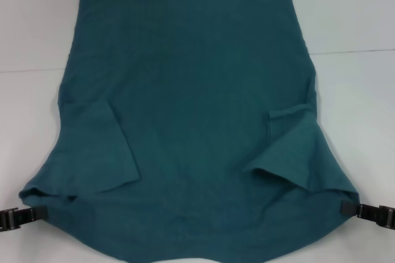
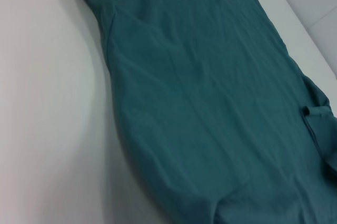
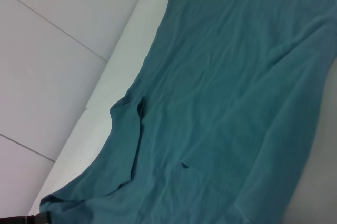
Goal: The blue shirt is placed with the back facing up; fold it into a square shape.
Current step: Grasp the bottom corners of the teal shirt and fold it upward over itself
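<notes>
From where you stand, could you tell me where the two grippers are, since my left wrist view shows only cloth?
Observer: The left gripper sits at the near left corner of the blue shirt, at the sleeve's edge.
Operator: Thank you; and the other one?
Observer: The right gripper sits at the near right corner, mirroring it.
Operator: Are both sleeves lying flat?
Observer: Both sleeves are folded inward over the body; the right sleeve is creased near the armpit.
</notes>
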Controlling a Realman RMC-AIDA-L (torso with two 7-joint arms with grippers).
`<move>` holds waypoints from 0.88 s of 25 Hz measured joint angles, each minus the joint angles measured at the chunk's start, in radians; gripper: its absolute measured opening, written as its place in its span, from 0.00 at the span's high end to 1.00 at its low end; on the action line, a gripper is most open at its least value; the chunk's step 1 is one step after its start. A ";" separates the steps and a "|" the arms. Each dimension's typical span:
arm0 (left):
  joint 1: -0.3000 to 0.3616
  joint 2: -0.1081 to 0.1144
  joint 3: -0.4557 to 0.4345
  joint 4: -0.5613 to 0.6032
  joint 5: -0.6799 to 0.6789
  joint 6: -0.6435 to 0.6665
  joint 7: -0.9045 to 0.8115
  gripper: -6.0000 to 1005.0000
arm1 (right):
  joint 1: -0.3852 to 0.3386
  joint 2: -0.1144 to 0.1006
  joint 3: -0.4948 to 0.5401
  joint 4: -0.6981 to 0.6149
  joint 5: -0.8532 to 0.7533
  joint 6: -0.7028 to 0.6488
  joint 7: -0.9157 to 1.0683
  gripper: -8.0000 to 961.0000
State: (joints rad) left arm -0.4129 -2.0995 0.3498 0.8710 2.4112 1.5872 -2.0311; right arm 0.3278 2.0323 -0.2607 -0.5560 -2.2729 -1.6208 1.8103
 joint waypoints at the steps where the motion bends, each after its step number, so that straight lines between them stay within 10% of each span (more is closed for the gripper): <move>1: 0.000 0.000 0.000 -0.002 0.000 0.000 0.000 0.99 | -0.001 0.000 0.000 0.000 -0.001 -0.002 0.000 0.96; 22: -0.005 0.002 0.001 -0.004 0.003 0.000 0.000 0.99 | -0.009 0.002 -0.003 -0.004 -0.001 -0.005 -0.003 0.96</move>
State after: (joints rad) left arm -0.4181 -2.0979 0.3512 0.8666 2.4143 1.5876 -2.0313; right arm 0.3191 2.0338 -0.2635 -0.5596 -2.2742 -1.6256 1.8070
